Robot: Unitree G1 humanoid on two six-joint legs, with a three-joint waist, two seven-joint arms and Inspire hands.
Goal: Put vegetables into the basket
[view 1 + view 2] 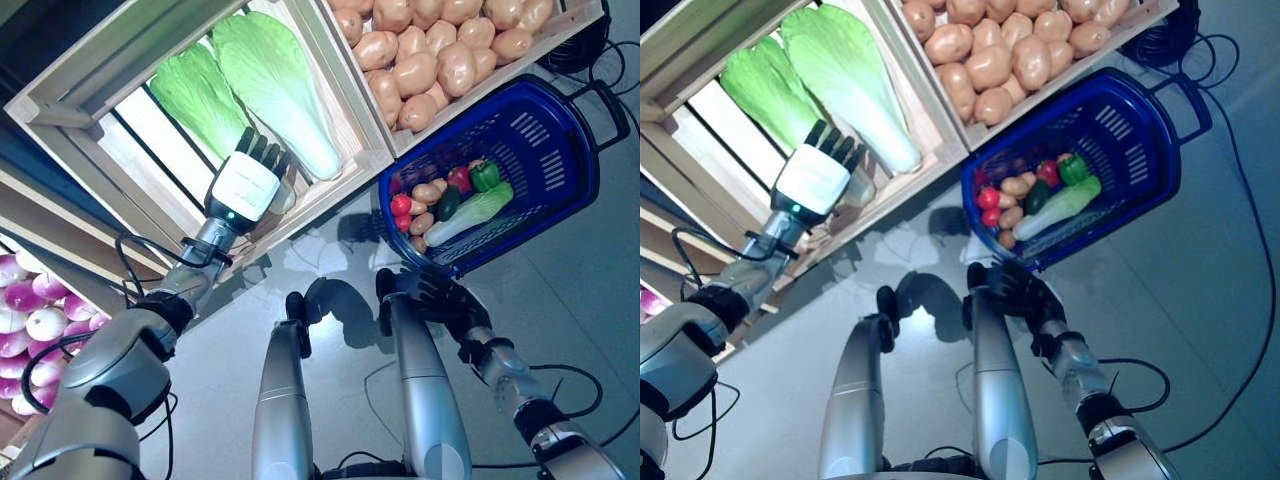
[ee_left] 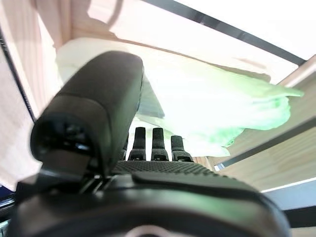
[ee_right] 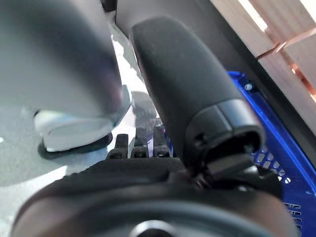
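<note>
**Left wrist view: hand at the cabbages**

Straight, relaxed fingers of the left hand reach into the wooden crate, at the near cabbage's stem (nothing gripped). Right hand hangs near the blue basket; its fingers are open.

arms silver-grey; left robot hand white-backed, dark fingers

The basket stands on the floor, just right of the crate holding cabbages. Potatoes lie behind the basket; mixed vegetables lie inside it.
</note>
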